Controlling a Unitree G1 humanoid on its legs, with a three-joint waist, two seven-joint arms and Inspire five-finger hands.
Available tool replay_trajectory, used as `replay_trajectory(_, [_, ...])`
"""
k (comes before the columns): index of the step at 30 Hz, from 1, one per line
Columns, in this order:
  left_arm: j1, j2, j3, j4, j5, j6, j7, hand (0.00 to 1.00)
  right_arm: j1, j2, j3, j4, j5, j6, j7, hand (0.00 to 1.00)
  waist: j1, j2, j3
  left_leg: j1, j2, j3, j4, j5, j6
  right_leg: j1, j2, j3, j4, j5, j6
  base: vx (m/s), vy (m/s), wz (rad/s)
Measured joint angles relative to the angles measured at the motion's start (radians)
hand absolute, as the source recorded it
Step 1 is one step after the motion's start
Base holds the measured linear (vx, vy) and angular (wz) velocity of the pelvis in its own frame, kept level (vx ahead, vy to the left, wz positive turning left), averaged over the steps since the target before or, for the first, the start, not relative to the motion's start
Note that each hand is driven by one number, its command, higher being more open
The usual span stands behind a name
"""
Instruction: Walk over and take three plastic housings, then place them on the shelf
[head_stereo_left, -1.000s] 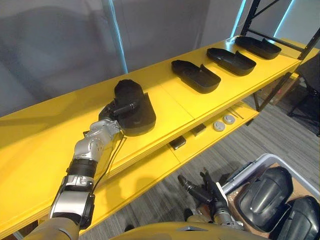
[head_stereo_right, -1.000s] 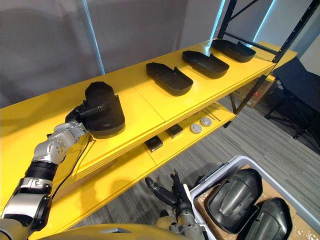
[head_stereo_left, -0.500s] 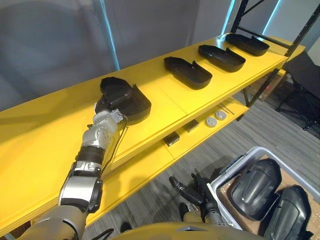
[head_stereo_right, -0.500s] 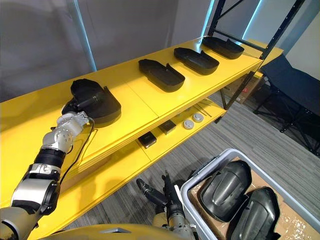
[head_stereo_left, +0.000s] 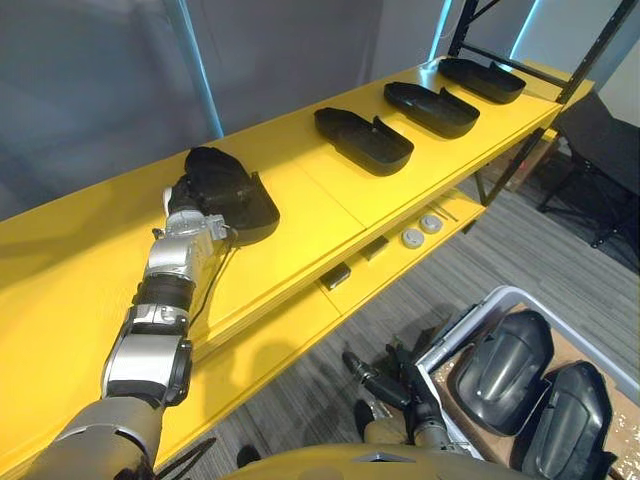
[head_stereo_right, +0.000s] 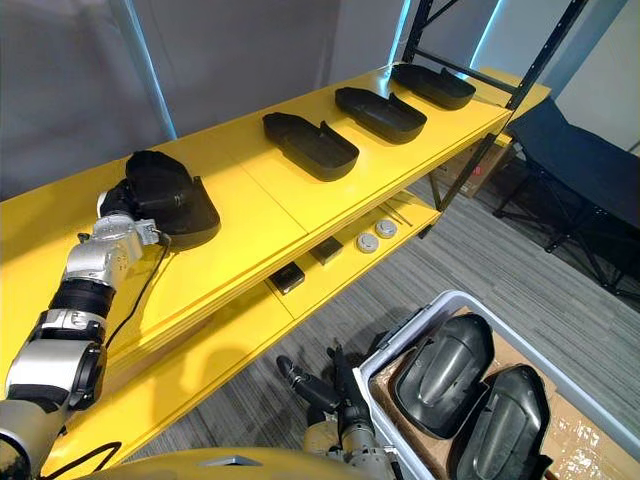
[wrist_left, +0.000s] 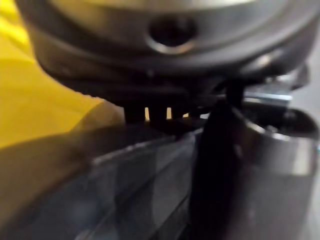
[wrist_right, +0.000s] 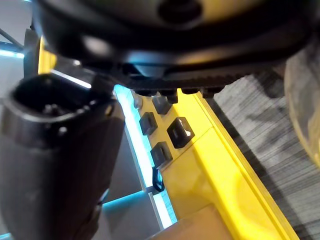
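A black plastic housing lies hollow side up on the yellow top shelf, toward its left part. My left hand is stretched out to the housing's near end, fingers spread open. Three more housings lie hollow side up further right along the shelf: one in the middle, one beyond it, one at the far end. My right hand hangs low over the carpet beside the bin, fingers relaxed and holding nothing. Two housings rest in a grey bin at the lower right.
The lower yellow shelf carries two small black boxes and two round grey discs. A black rack upright stands at the shelf's right end. Grey carpet lies between shelf and bin.
The camera has shifted. My left arm has reached further out, and the housing by its hand has stayed in nearly the same place on the shelf.
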Motion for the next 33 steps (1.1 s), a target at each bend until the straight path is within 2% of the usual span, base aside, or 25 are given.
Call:
replay_trajectory(8, [-0.029,0.027,-0.032,0.019,0.044,0.062,-0.032,1.00,-0.005,0.000,0.000,0.015,0.011,-0.004,0.004,1.00,-0.004,0.004,-0.002,0.004,0.002,-0.006,0.000,0.000,-0.001,0.014,0.001,-0.007,-0.015,0.005,-0.002,0.00,-0.002,0.02])
replay_trajectory(13, [-0.036,0.029,-0.051,0.019,0.188,0.087,-0.031,1.00,-0.024,-0.001,0.004,0.037,0.038,-0.010,0.001,1.00,-0.010,0.006,-0.002,0.003,0.002,-0.010,0.000,0.000,-0.001,0.013,0.001,-0.007,-0.015,0.006,-0.004,0.00,0.000,0.00])
replay_trajectory(17, [-0.036,0.039,-0.080,0.019,0.231,0.100,-0.009,1.00,-0.022,-0.001,0.004,0.038,0.038,-0.021,-0.006,1.00,-0.011,0.011,-0.002,0.002,0.001,-0.014,0.000,0.000,-0.001,0.013,0.001,-0.008,-0.015,0.006,-0.004,0.00,0.000,0.00])
replay_trajectory(27, [-0.044,0.039,-0.103,-0.039,0.176,0.099,0.159,1.00,-0.024,0.000,0.003,0.058,0.038,-0.044,-0.021,1.00,-0.003,0.013,0.000,-0.005,0.000,-0.035,0.003,0.000,0.000,0.017,0.000,-0.025,-0.015,0.005,-0.005,0.01,-0.002,0.05])
replay_trajectory(30, [-0.040,0.048,-0.137,-0.132,0.185,0.074,0.215,1.00,-0.022,0.000,0.001,0.060,0.037,-0.046,-0.033,1.00,0.001,0.015,0.000,-0.005,-0.001,-0.048,0.003,0.000,0.000,0.025,-0.001,-0.037,-0.015,0.002,-0.008,0.01,-0.001,0.12])
replay_trajectory(33, [-0.010,0.070,-0.158,-0.293,0.186,0.014,0.269,1.00,-0.026,0.003,-0.003,0.060,0.036,-0.077,-0.049,1.00,0.002,0.016,0.001,-0.006,-0.001,-0.059,0.003,0.000,0.000,0.032,-0.002,-0.049,-0.014,-0.003,-0.012,0.01,-0.002,0.11])
